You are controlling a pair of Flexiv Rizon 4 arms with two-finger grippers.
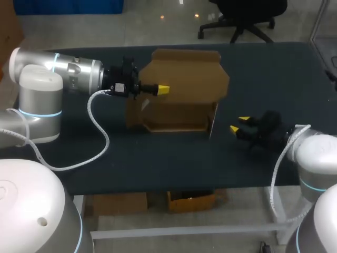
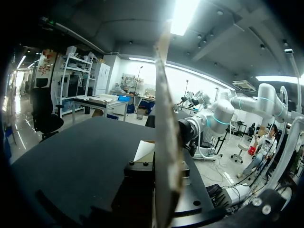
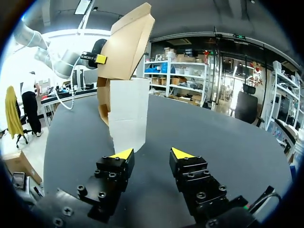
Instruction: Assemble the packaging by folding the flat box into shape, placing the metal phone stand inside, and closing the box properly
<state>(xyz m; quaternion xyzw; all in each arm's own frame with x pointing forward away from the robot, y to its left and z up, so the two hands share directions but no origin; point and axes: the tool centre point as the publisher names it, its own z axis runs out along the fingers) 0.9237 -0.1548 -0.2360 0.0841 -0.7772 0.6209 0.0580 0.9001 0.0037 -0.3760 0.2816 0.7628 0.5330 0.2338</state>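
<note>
The brown cardboard box [image 1: 181,87] stands half-folded at the middle of the table, tilted, its white outer panel [image 1: 213,120] facing right. My left gripper [image 1: 162,90] comes in from the left and is shut on the box's raised lid. In the left wrist view that lid [image 2: 164,137] runs edge-on between the fingers. My right gripper [image 1: 241,126] is low over the table to the right of the box, open and holding nothing. In the right wrist view, the box [image 3: 126,47] and its white panel [image 3: 128,114] stand ahead of the right gripper [image 3: 152,154].
The dark table top [image 1: 158,158] runs wide in front of the box. A white cable [image 1: 100,132] from my left arm loops over the table's left part. My right arm's cable [image 1: 279,163] hangs at the front right edge.
</note>
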